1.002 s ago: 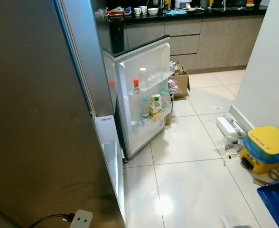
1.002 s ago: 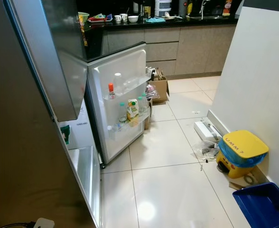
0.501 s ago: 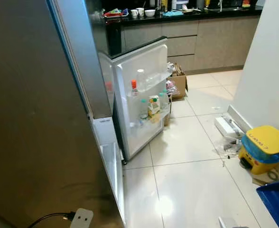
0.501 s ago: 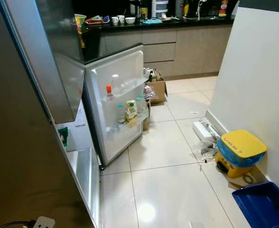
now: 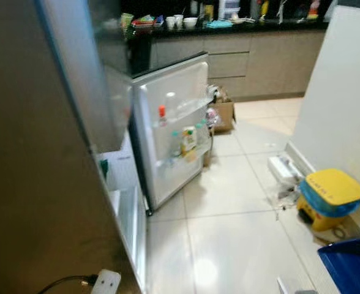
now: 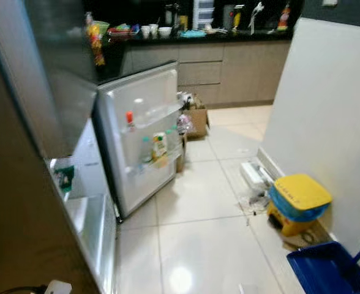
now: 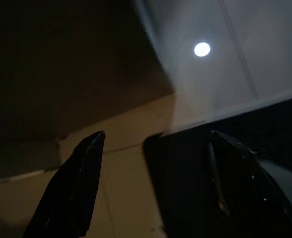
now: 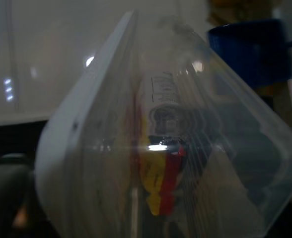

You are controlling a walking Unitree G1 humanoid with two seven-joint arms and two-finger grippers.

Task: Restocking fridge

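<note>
The fridge stands at my left with its lower door (image 5: 174, 122) swung open. That door's shelves hold a red-capped bottle (image 5: 162, 114), a juice carton (image 5: 187, 139) and other bottles. The white inside of the fridge (image 6: 85, 208) shows a small green item (image 6: 63, 177). A clear plastic box with a white lid (image 8: 161, 144) sits right up against the right wrist camera, with red and yellow packaging inside; my right gripper's fingers are hidden behind it. My left gripper (image 7: 157, 135) hangs open in the dark with nothing between its fingers.
The grey upper fridge door (image 5: 82, 73) juts out at left. A cardboard box (image 5: 224, 113) sits beyond the lower door. By the white wall (image 5: 339, 92) lie a white power strip (image 5: 281, 170), a yellow-lidded bin (image 5: 332, 195) and a blue dustpan (image 5: 351, 263). A plug (image 5: 105, 282) lies near my feet.
The whole picture has shifted and blurred as the camera moved, and more of the fridge's inside now shows. Nothing in the room has moved itself.
</note>
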